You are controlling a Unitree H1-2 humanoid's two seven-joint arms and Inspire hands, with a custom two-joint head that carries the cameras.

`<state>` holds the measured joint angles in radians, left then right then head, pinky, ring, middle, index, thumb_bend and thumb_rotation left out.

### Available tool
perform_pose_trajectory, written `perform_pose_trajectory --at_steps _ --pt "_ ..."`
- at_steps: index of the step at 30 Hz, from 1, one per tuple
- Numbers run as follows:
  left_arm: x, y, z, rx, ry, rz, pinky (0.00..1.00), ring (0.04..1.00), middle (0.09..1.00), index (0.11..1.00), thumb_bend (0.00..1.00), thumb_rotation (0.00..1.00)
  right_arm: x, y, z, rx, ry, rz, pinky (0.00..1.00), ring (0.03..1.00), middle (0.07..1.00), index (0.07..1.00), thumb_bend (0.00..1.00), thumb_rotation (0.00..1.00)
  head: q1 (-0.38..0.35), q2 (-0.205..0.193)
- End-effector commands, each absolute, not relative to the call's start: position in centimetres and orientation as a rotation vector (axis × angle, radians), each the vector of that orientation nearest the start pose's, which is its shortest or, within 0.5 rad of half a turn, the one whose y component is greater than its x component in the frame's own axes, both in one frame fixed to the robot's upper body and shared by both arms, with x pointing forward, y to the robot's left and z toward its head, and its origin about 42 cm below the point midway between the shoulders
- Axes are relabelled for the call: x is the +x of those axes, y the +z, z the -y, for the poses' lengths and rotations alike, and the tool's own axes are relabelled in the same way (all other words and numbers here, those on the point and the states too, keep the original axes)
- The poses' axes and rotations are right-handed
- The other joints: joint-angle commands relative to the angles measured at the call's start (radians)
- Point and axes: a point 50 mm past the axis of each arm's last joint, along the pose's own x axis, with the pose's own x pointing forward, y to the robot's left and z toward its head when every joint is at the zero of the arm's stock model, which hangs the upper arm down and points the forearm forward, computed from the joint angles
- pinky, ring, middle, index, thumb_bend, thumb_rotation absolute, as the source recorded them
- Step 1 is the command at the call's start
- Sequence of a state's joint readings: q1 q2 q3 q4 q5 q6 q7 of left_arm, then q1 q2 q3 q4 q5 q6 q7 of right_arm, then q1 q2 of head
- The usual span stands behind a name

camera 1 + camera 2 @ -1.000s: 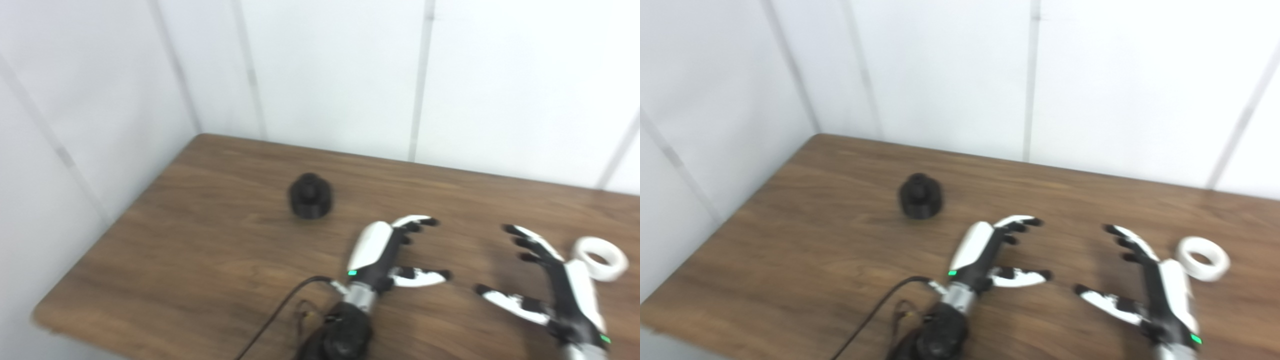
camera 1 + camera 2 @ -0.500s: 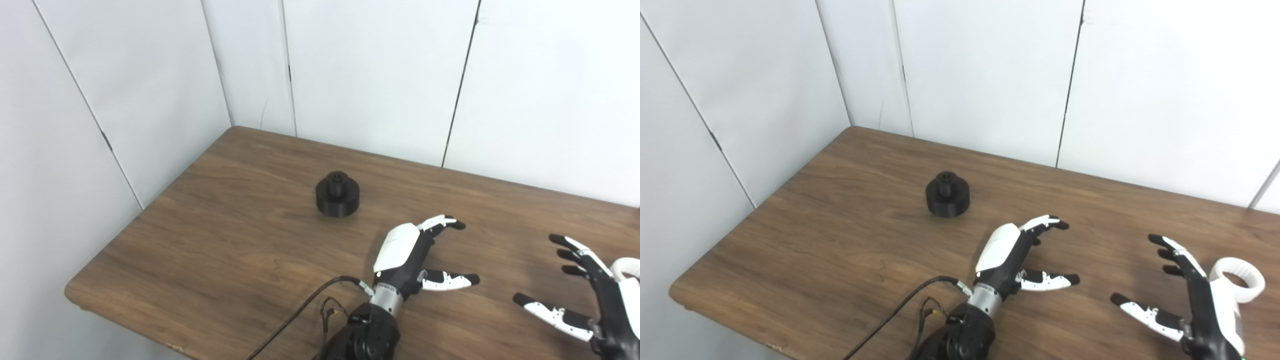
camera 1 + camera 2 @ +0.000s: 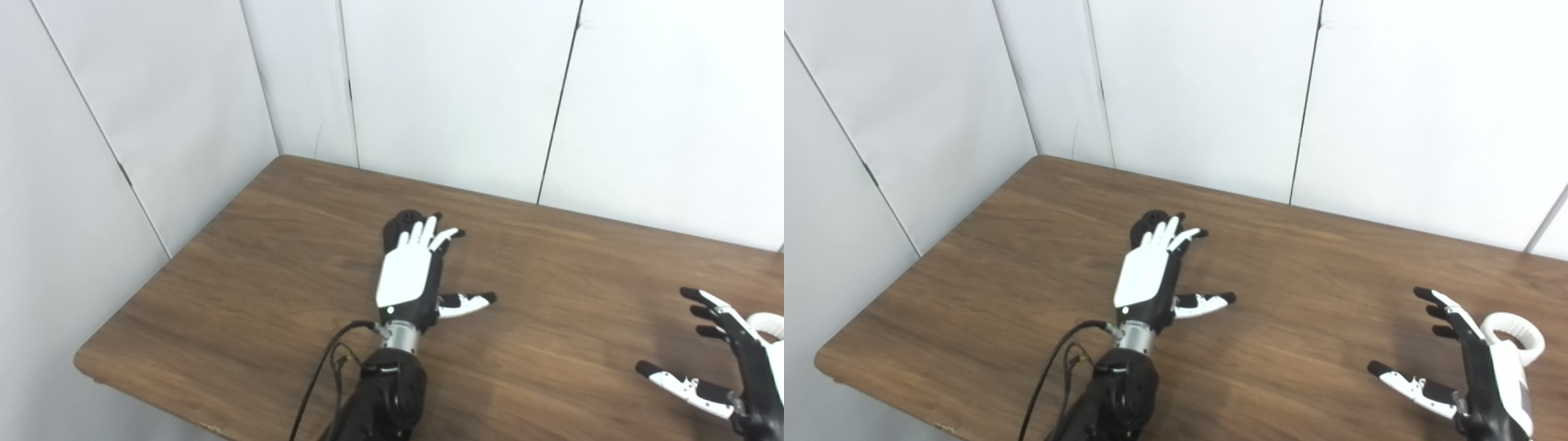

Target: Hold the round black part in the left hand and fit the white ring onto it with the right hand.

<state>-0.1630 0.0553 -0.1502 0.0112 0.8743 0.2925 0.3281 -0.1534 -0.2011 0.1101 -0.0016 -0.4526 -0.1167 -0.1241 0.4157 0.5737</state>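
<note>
Left eye view: the round black part [image 3: 399, 222] stands on the desk [image 3: 257, 275] toward the far left, its top boss upward. The left hand [image 3: 411, 272] lies over it palm down, fingers spread and thumb out to the right, hiding most of the part; no grasp is visible. At the near right, the right hand [image 3: 1470, 361] is released, fingers apart, grasping nothing. The white ring [image 3: 1516, 327] lies flat on the desk just beyond that hand, partly hidden by it. White wall panels [image 3: 453, 92] stand behind the desk.
</note>
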Motion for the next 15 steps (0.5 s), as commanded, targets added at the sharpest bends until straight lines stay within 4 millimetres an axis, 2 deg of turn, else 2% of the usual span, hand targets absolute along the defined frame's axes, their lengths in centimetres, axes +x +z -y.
perform_pose_trajectory --at_steps 1,4,8,11,15 --pt "33.8 16.7 -21.1 0.970 0.429 0.193 1.00 1.000 1.000 0.822 0.92 0.43 32.9 15.4 23.7 -0.645 0.014 0.355 0.70 0.801 0.846 0.799 0.82 0.14 0.000 0.001" --pt "33.7 17.1 -21.9 0.978 0.459 0.198 1.00 1.000 1.000 0.829 0.91 0.45 33.0 15.4 23.8 -0.647 0.013 0.356 0.71 0.802 0.845 0.799 0.82 0.13 0.002 0.000" --pt "34.0 17.9 -23.9 0.989 0.563 0.208 1.00 1.000 1.000 0.827 0.91 0.46 33.0 15.3 23.6 -0.640 0.010 0.345 0.71 0.802 0.844 0.796 0.82 0.14 0.004 -0.001" --pt "34.4 18.2 -25.3 0.987 0.599 0.211 1.00 1.000 1.000 0.837 0.91 0.44 33.0 15.2 23.6 -0.632 0.014 0.340 0.73 0.811 0.850 0.799 0.82 0.15 0.004 0.000" --pt "34.7 18.5 -26.5 1.019 0.622 0.211 1.00 1.000 1.000 0.862 0.91 0.46 32.9 15.2 23.6 -0.630 0.013 0.346 0.72 0.810 0.852 0.801 0.82 0.14 0.002 0.001"
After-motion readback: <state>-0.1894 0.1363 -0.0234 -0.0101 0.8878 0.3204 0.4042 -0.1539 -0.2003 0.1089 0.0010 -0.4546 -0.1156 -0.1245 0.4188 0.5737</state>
